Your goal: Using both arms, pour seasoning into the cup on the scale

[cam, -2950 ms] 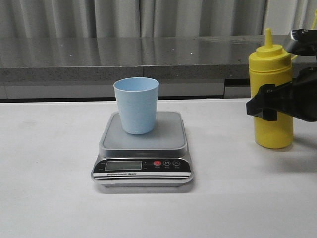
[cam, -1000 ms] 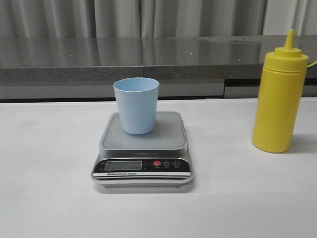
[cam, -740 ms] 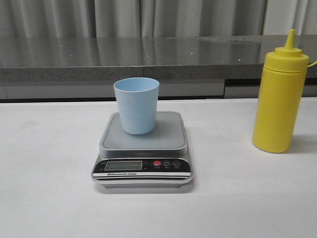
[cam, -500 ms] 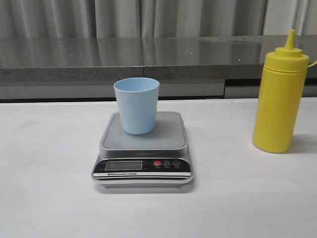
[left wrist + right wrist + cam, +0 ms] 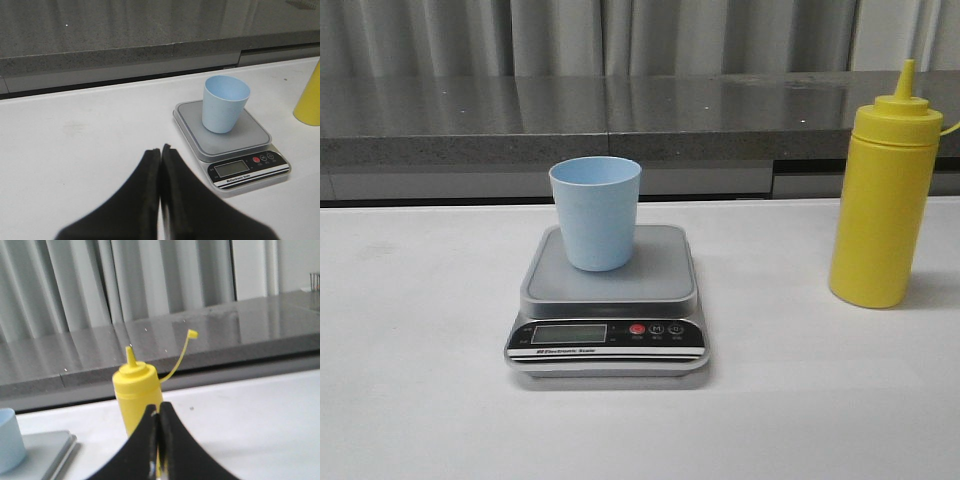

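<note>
The light blue cup (image 5: 596,212) stands upright on the silver-grey scale (image 5: 610,296) at the table's middle. The yellow seasoning bottle (image 5: 883,200) stands upright on the table to the right, its small cap hanging open on a strap. No arm shows in the front view. My left gripper (image 5: 160,149) is shut and empty, back from the scale (image 5: 231,145) and cup (image 5: 224,102). My right gripper (image 5: 159,406) is shut and empty, with the bottle (image 5: 137,395) standing just beyond its tips, apart from them.
A grey stone ledge (image 5: 620,110) runs along the back of the white table (image 5: 420,350), with curtains behind. In the right wrist view the cup (image 5: 10,445) and scale edge (image 5: 47,450) show at the side.
Three seconds ago my right gripper held the bottle at the right edge. It has let go and left the front view; the bottle has stood still over the last second.
</note>
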`<control>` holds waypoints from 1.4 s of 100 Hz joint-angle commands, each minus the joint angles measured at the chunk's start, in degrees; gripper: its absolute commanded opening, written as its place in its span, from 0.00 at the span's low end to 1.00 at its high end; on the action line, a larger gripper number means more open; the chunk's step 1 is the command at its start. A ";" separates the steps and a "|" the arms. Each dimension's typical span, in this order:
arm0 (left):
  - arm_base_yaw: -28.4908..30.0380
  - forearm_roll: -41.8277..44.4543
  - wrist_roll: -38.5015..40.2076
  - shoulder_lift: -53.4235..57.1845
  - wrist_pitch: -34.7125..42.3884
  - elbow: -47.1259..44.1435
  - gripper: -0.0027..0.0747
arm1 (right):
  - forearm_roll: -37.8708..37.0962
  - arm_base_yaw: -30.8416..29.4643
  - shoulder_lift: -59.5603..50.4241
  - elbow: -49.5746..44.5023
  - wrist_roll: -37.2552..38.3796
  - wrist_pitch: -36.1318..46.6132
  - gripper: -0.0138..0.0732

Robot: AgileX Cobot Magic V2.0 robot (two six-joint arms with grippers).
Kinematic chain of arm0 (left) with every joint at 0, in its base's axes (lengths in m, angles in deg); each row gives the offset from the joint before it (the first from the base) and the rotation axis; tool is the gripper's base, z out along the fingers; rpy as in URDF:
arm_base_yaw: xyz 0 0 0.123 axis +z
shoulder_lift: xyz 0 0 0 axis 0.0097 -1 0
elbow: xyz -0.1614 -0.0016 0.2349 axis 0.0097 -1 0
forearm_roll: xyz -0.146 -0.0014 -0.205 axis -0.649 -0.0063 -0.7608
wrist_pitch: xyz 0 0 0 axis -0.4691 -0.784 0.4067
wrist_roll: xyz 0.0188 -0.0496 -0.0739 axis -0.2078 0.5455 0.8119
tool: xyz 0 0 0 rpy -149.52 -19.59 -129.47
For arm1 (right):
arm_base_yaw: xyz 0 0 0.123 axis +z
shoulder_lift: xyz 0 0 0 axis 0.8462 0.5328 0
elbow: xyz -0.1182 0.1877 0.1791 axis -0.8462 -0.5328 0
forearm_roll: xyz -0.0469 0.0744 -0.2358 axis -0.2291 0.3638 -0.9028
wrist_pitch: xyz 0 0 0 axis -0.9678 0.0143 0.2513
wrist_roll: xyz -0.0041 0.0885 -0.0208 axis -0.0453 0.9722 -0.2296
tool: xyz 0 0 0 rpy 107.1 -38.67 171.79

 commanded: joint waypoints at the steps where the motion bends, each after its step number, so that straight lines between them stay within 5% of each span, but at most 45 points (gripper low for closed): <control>1: 0.14 -0.96 0.51 -0.37 4.34 1.45 0.01 | -1.19 -0.81 -1.74 1.36 -0.42 -1.06 0.08; 140: 0.14 -0.96 0.51 -0.37 4.34 1.45 0.01 | -7.68 3.02 -3.69 -1.51 -0.42 3.48 0.08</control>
